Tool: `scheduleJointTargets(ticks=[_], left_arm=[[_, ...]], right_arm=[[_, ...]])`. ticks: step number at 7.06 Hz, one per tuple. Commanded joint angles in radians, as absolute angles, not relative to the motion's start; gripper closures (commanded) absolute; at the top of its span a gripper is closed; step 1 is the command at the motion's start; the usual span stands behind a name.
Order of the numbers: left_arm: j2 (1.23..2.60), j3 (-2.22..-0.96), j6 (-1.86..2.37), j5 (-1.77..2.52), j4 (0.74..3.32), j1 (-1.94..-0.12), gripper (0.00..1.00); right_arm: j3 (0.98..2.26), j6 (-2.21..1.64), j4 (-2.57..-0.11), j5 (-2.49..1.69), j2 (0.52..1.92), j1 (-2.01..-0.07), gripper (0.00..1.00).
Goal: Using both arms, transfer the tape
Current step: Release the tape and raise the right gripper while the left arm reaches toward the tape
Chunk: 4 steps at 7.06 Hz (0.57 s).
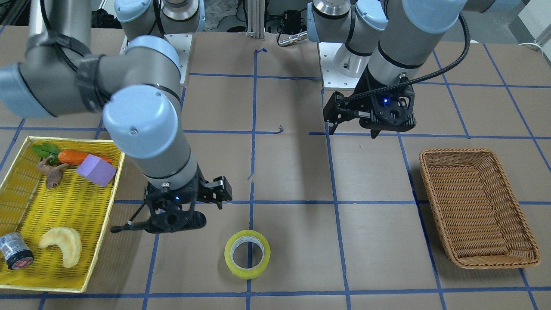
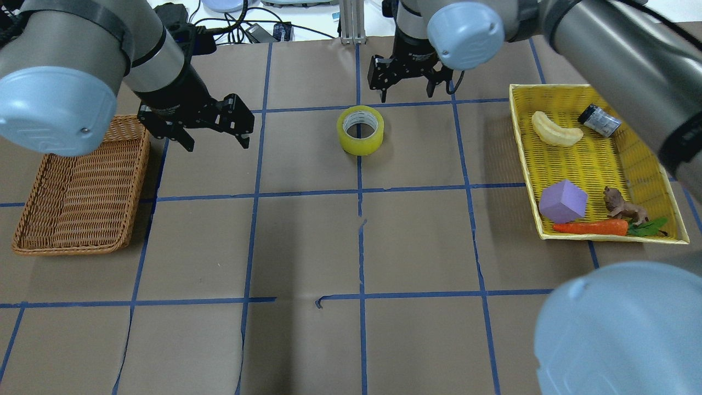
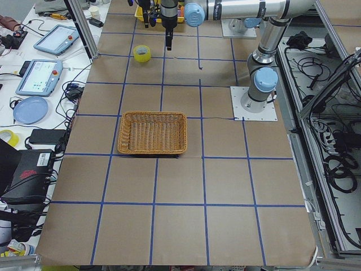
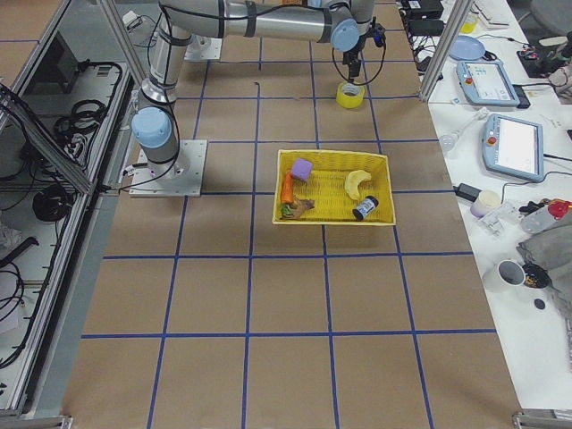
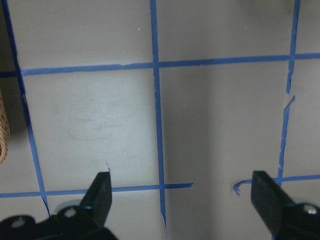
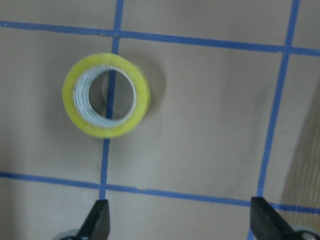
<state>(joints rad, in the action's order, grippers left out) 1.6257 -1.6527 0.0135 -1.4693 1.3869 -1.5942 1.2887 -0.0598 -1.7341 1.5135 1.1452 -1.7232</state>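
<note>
The tape (image 1: 241,268), a yellow roll with a grey-white core, lies flat on the brown table, on a blue grid line. It also shows in the overhead view (image 2: 359,146) and the right wrist view (image 6: 71,100). My right gripper (image 1: 166,218) is open and empty, hovering just beside the tape on the tray side (image 2: 406,94). In its wrist view (image 6: 181,220) the tape lies ahead and to the left of the jaws. My left gripper (image 2: 217,145) is open and empty, raised over bare table near the wicker basket (image 1: 353,133), (image 5: 182,195).
A brown wicker basket (image 2: 77,186) sits on my left, with nothing in it. A yellow tray (image 2: 592,164) on my right holds a peeled banana, a grey cylinder (image 2: 600,119), a purple block (image 2: 562,200), a carrot (image 2: 589,227) and a small brown animal figure (image 2: 622,206).
</note>
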Motion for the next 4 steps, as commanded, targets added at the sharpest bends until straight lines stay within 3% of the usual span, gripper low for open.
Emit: scheduleJointTargets(ticks=[1,2,4], left_arm=[[1.71,-1.651,0.051,-1.424,1.2,-1.623,0.0],[1.751,-1.649,0.066,-1.424,1.11,-1.662,0.0],[1.868,-1.57,0.098,-1.419,1.072,-1.69,0.0]], right_arm=[[1.395,-0.046,-1.619,1.514,1.358,-1.616,0.0],[1.463,-0.034,-1.599,1.522,1.452,-1.605,0.0],[1.476,-0.031,-1.522,1.557,1.502,-1.597,0.0]])
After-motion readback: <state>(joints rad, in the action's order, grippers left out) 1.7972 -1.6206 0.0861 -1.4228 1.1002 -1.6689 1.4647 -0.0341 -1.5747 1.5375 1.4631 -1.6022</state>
